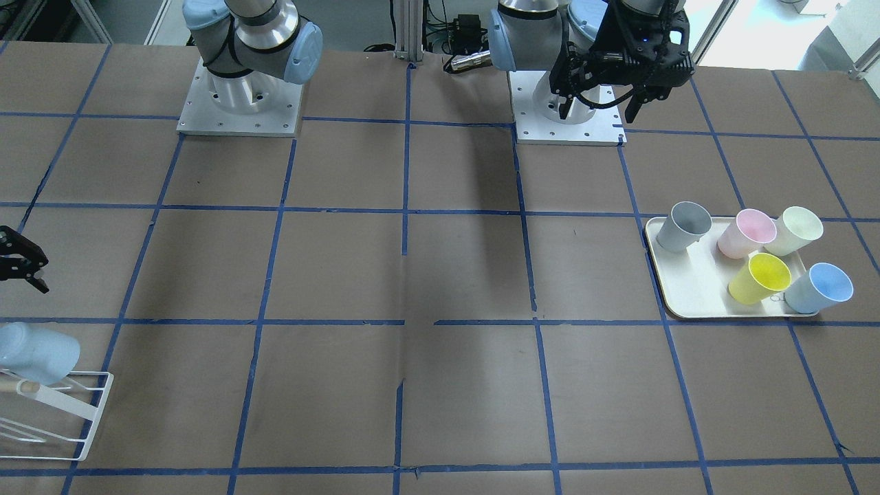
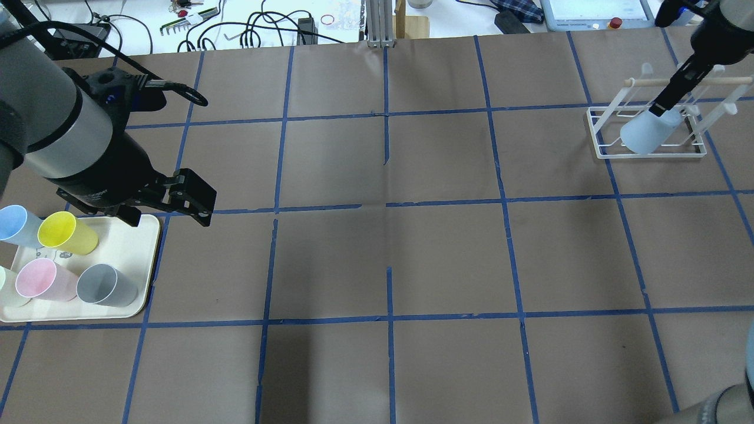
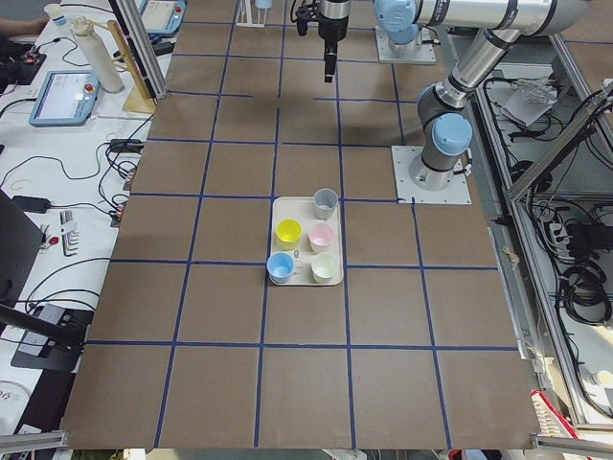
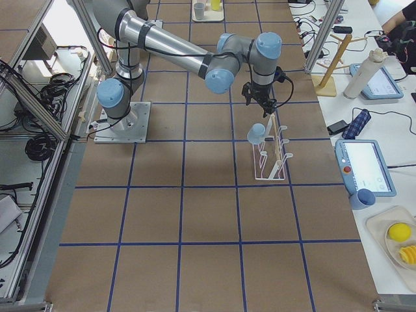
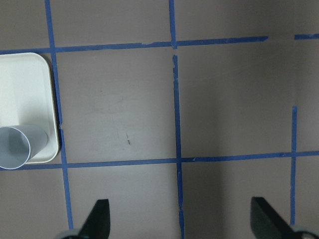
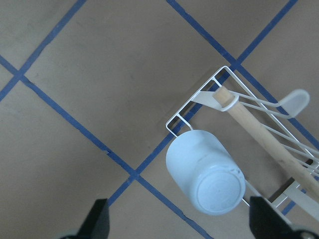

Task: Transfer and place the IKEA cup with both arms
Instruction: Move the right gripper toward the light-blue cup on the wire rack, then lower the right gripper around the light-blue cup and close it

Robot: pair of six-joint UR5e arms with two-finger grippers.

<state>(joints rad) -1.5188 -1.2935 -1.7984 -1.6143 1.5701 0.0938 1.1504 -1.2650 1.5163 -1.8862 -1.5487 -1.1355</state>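
Sitting upside down on the white wire rack (image 2: 601, 150), the pale blue cup (image 2: 648, 132) leans over the rack's corner, base up, on the robot's right side of the table (image 2: 447, 253). A wooden dowel (image 6: 259, 134) runs along the top of the rack, just beside the cup. The right gripper (image 6: 182, 219) hovers above the cup with its fingers spread wide. The right-side view shows a gap between fingertips and cup, so nothing is pinched.

On the other side of the table, the left gripper (image 5: 182, 219) hangs over bare brown paper beside the tray (image 2: 150, 235). Its fingers are also spread wide and hold nothing.

The tray carries five upright cups. A second blue cup (image 2: 17, 225) and a yellow cup (image 2: 66, 232) stand in the row farther from the robot. A pale greenish cup (image 1: 794, 230), a pink cup (image 2: 41, 280) and a grey cup (image 2: 106, 284) stand in the nearer row. The grey cup takes the corner closest to the table's middle, and it is the only cup the left wrist view catches.
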